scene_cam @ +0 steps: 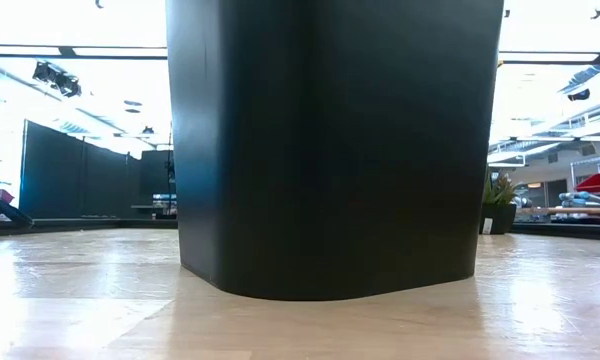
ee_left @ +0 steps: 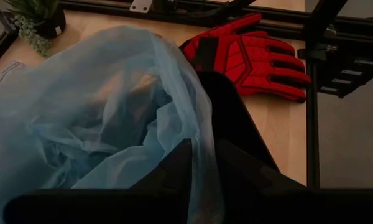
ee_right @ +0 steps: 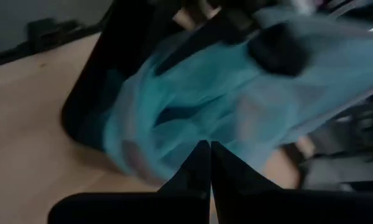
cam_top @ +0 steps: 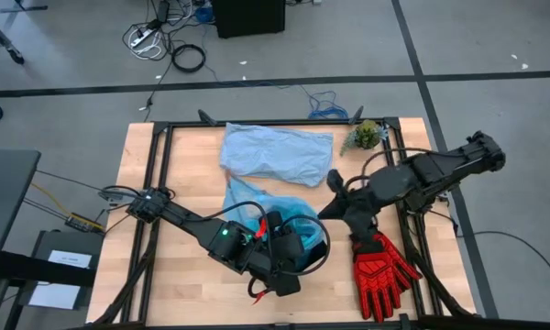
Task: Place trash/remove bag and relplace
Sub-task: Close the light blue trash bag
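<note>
Item: black bin (scene_cam: 335, 140), filling the low view, which hides both arms; the other views show the bag (cam_top: 280, 215) draped over its mouth. Left gripper (ee_left: 202, 168) pinches the bag's film; right gripper (ee_right: 209, 163), fingers together, touches it, hold uncertain. Trash not visible.

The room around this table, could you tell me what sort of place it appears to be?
Probably a robotics lab or workshop: cables lie loose on a grey concrete floor, dark partition panels stand behind, and the wooden table carries a metal frame.
</note>
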